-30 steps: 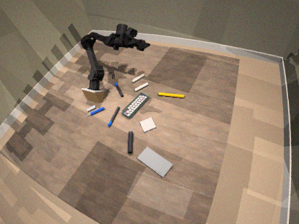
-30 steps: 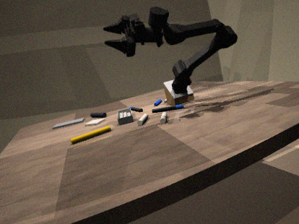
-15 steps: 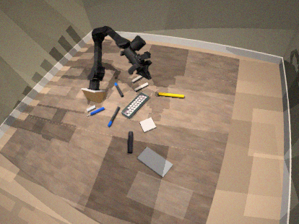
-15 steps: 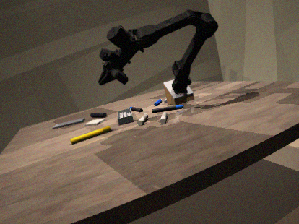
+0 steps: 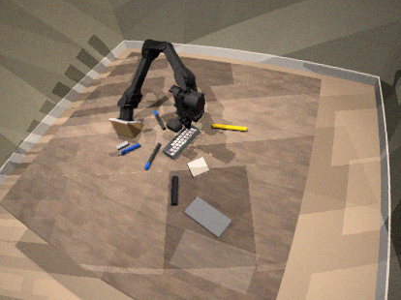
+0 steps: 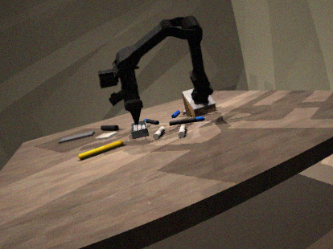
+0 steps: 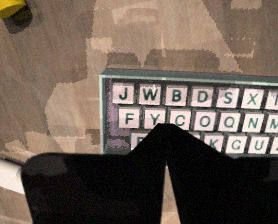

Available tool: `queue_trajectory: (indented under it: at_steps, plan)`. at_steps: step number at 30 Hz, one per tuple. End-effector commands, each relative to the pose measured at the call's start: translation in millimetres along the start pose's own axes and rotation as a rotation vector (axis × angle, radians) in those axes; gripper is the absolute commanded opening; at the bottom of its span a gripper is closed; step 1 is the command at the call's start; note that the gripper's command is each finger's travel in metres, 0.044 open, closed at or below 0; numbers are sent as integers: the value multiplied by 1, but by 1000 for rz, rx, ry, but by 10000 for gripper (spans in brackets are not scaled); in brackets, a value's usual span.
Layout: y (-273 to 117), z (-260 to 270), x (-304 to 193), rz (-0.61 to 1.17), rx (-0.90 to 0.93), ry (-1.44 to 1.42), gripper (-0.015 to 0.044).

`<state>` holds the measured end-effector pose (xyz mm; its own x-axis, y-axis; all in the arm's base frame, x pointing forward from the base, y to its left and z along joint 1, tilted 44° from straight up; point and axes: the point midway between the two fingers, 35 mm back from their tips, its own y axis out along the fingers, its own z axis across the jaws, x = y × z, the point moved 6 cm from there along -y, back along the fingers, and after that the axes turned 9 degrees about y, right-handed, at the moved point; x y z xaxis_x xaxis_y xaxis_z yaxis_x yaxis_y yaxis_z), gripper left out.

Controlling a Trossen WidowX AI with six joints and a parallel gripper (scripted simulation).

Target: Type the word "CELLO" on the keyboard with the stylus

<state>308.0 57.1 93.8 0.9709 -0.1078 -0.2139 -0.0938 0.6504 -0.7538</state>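
The keyboard [image 7: 200, 120] lies flat on the wooden desk [image 5: 291, 182], its square white keys reading J W B D S X, then F Y C O Q N. The gripper [image 7: 167, 131] points straight down over the keyboard's near row, the arm arched above; its dark, tapered fingers are clenched together on nothing. A yellow stylus [image 5: 230, 127] lies apart, beside the keyboard.
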Motion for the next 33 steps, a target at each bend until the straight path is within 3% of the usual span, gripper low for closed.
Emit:
queue_trajectory:
  at_steps: [1, 12, 17, 30, 33]
  plan:
    - [3, 1, 0, 57, 34, 39, 0]
    - [3, -2, 1, 57, 34, 39, 0]
    - [5, -56, 7, 56, 31, 39, 0]
    - [6, -60, 7, 56, 31, 39, 0]
    - [6, -95, 13, 53, 26, 36, 0]
